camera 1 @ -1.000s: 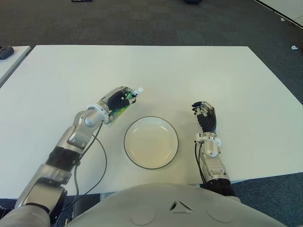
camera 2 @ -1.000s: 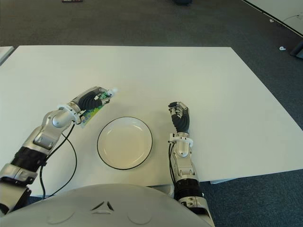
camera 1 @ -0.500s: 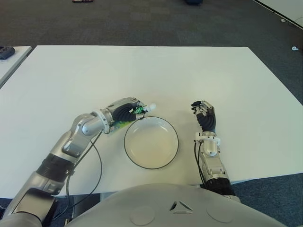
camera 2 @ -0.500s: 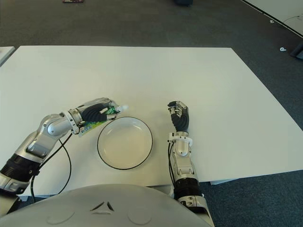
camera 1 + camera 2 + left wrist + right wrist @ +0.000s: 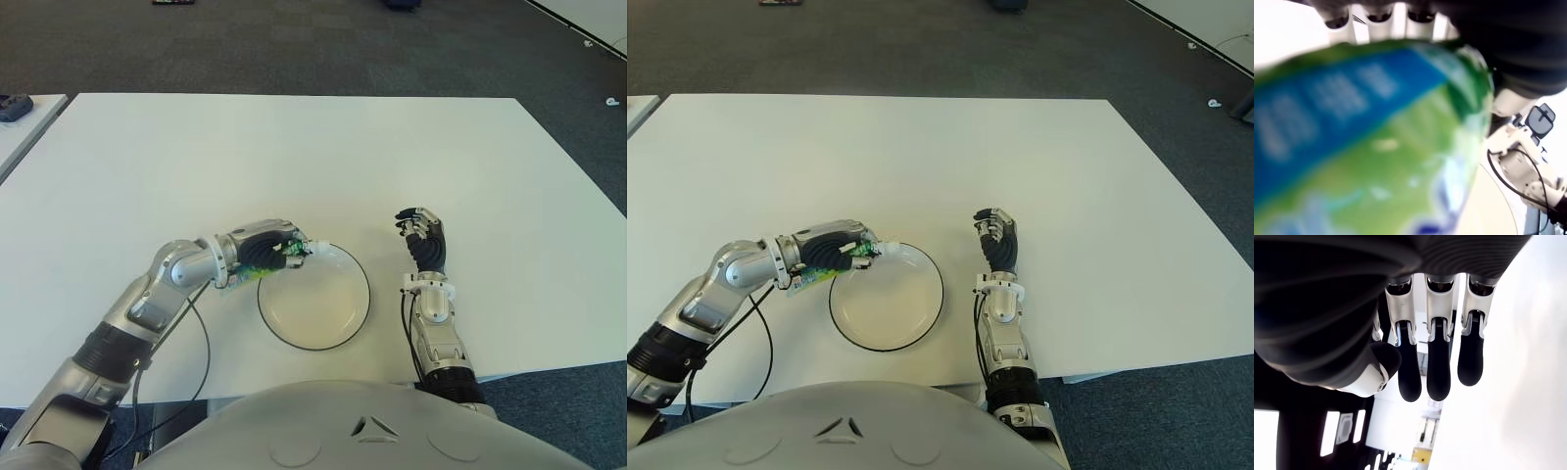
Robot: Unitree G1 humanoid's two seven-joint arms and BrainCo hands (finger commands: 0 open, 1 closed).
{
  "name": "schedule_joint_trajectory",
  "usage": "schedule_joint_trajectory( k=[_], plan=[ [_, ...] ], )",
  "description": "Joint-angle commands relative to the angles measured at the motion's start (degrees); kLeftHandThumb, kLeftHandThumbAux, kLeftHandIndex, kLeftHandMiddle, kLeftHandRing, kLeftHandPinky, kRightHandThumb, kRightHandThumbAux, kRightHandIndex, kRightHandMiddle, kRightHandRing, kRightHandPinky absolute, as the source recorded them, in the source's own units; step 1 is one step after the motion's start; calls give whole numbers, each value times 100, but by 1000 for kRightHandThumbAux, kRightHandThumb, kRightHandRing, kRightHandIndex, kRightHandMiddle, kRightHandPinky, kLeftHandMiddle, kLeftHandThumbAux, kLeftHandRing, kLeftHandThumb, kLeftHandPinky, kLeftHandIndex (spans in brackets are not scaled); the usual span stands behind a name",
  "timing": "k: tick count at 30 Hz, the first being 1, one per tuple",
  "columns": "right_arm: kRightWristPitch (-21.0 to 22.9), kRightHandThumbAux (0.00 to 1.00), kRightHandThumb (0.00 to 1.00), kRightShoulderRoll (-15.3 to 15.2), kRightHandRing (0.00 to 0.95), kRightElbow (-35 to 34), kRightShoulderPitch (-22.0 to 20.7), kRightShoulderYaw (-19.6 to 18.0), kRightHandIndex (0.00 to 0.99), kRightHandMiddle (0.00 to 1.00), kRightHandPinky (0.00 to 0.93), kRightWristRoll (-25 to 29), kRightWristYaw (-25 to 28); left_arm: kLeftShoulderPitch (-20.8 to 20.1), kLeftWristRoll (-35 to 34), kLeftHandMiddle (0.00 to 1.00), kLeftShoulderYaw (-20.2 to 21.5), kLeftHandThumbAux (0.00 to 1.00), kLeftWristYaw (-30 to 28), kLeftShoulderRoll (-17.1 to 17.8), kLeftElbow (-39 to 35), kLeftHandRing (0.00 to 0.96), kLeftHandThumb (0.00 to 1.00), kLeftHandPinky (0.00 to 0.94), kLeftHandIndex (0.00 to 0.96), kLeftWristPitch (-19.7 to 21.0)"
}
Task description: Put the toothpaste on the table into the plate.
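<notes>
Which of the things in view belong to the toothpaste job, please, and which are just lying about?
Belongs to the job:
- toothpaste, grasped in the left hand, cap end at the plate's rim
- plate, holding nothing yet
- table

Not part of it:
- right hand, idle to the right of the plate, fingers relaxed
- dark object on the neighbouring table at far left

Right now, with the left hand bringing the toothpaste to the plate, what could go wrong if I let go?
The left hand grips the toothpaste with only its cap end over the plate rim; most of the tube is still outside. Released here, it may tip off onto the table or rest across the rim. The fingers are close to the rim, so lowering further might nudge the plate. The right hand shows right of the plate, clear of it.
</notes>
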Motion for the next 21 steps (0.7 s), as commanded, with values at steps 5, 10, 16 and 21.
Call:
schedule_joint_trajectory(
  k=[5, 10, 16, 21],
  plan=[
    [47, 730, 709, 27, 481, 19, -35, 19, 422, 479, 495, -24, -2, -13, 81, 804, -316, 718, -489, 152, 7, 784, 707, 745, 438, 34],
    [74, 730, 709, 22, 480, -17, -20, 31, 422, 482, 492, -40, 7, -33, 167, 799, -423, 718, -534, 139, 147, 783, 707, 748, 437, 55],
    [71, 730, 709, 13, 479, -41, 3, 43, 422, 478, 493, -75, -4, -333, 521, 787, -615, 719, -436, 284, 424, 781, 706, 748, 436, -752],
    [70, 730, 709, 10, 479, -46, 6, 46, 423, 478, 497, -72, 10, -460, 812, 734, -636, 718, -166, 297, 687, 736, 705, 700, 435, -1389]
  ],
)
